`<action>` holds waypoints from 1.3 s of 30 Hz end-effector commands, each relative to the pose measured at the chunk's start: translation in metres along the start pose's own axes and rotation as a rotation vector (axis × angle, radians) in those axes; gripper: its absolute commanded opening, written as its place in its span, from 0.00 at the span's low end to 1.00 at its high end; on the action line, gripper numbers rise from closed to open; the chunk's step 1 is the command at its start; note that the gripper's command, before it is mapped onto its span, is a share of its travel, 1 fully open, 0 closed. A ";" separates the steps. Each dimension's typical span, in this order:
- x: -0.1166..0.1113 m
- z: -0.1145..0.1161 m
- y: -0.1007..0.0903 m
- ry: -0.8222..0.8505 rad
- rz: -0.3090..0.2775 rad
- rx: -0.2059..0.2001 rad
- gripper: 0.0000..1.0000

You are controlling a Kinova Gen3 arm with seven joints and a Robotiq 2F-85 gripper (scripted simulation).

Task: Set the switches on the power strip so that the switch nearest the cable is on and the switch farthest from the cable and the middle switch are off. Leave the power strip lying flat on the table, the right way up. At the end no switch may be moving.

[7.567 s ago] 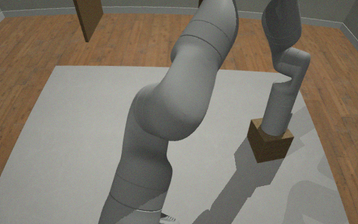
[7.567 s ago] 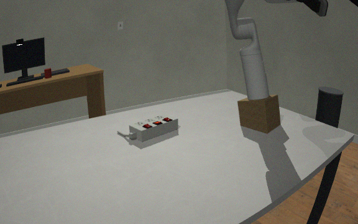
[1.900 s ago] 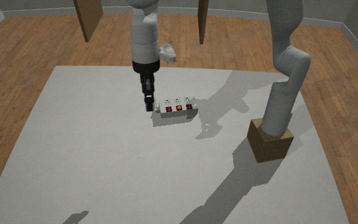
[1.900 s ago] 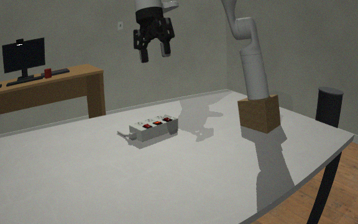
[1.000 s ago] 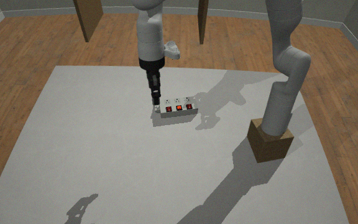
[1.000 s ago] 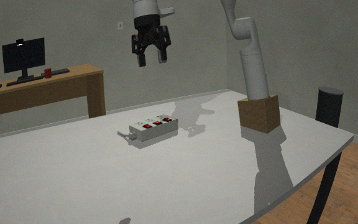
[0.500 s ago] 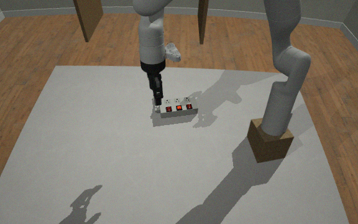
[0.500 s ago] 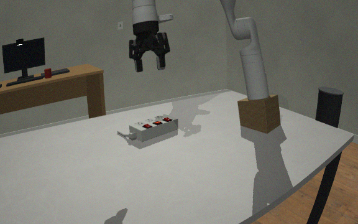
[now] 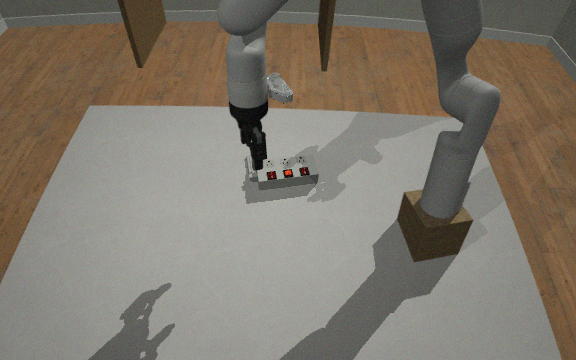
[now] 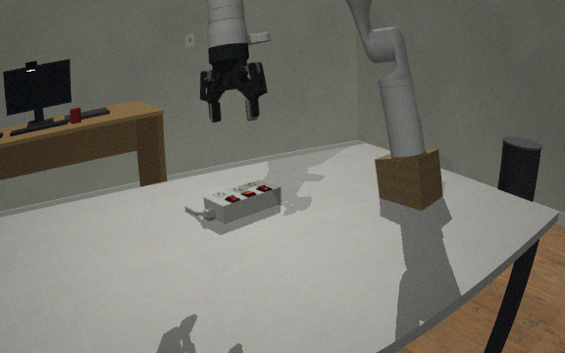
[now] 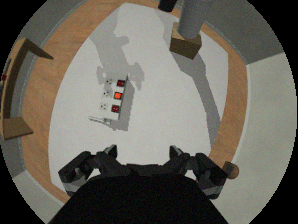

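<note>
A white power strip [image 10: 242, 201] lies flat and the right way up near the middle of the white table. It also shows in the top view [image 9: 285, 173] and the wrist view [image 11: 112, 102]. Its short cable [image 10: 193, 211] comes out of the left end. Three red rocker switches [image 10: 248, 193] sit in a row on top; the middle one [image 9: 288, 173] looks brightest, and their exact positions are too small to tell. My gripper [image 10: 230, 117] hangs high above the strip, a little toward the cable end, pointing down. It is open and empty, and its fingers frame the lower wrist view [image 11: 143, 163].
The arm's wooden base block [image 10: 408, 178] stands on the table to the right of the strip. A desk with a monitor [image 10: 67, 129] stands behind the table at the left. A dark cylinder [image 10: 519, 167] stands on the floor past the right table edge.
</note>
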State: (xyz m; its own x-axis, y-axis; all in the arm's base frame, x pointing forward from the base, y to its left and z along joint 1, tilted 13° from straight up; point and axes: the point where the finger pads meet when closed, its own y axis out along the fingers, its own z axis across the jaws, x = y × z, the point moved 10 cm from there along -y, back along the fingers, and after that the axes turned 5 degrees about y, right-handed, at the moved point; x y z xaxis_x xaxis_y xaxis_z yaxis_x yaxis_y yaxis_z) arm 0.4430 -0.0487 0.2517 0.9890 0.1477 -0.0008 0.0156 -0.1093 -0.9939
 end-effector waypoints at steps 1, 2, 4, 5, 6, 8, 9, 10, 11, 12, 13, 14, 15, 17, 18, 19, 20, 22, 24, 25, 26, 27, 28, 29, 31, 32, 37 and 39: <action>-0.001 -0.001 0.001 0.003 0.003 0.000 1.00; -0.001 -0.001 0.001 0.003 0.003 0.000 1.00; -0.003 -0.006 0.007 -0.028 0.003 -0.012 1.00; -0.003 -0.006 0.007 -0.028 0.003 -0.012 1.00; -0.003 -0.006 0.007 -0.028 0.003 -0.012 1.00; -0.003 -0.006 0.007 -0.028 0.003 -0.012 1.00; -0.003 -0.006 0.007 -0.028 0.003 -0.012 1.00; -0.003 -0.006 0.007 -0.028 0.003 -0.012 1.00; -0.003 -0.006 0.007 -0.028 0.003 -0.012 1.00; -0.006 -0.010 0.013 -0.058 0.004 -0.022 1.00; -0.006 -0.010 0.013 -0.058 0.004 -0.022 1.00; -0.006 -0.010 0.013 -0.058 0.004 -0.022 1.00; -0.006 -0.010 0.013 -0.058 0.004 -0.022 1.00; -0.006 -0.010 0.013 -0.058 0.004 -0.022 1.00; -0.008 -0.015 0.019 -0.088 0.005 -0.032 1.00; -0.008 -0.015 0.019 -0.088 0.005 -0.032 1.00; -0.008 -0.015 0.019 -0.088 0.005 -0.032 1.00; -0.008 -0.015 0.019 -0.088 0.005 -0.032 1.00; -0.011 -0.018 0.025 -0.117 0.006 -0.041 1.00; -0.011 -0.018 0.025 -0.117 0.006 -0.041 1.00; -0.011 -0.018 0.025 -0.117 0.006 -0.041 1.00; -0.011 -0.018 0.025 -0.117 0.006 -0.041 1.00; -0.011 -0.018 0.025 -0.117 0.006 -0.041 1.00; -0.011 -0.018 0.025 -0.117 0.006 -0.041 1.00; -0.013 -0.022 0.030 -0.147 0.007 -0.050 1.00; -0.013 -0.022 0.030 -0.147 0.007 -0.050 1.00; -0.016 -0.026 0.035 -0.175 0.009 -0.057 1.00; -0.016 -0.026 0.035 -0.175 0.009 -0.057 1.00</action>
State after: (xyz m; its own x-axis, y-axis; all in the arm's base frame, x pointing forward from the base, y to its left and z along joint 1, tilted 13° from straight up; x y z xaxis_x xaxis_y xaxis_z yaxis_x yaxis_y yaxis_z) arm 0.4327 -0.0783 0.2207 0.9476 0.3180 -0.0317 0.0227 -0.1661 -0.9858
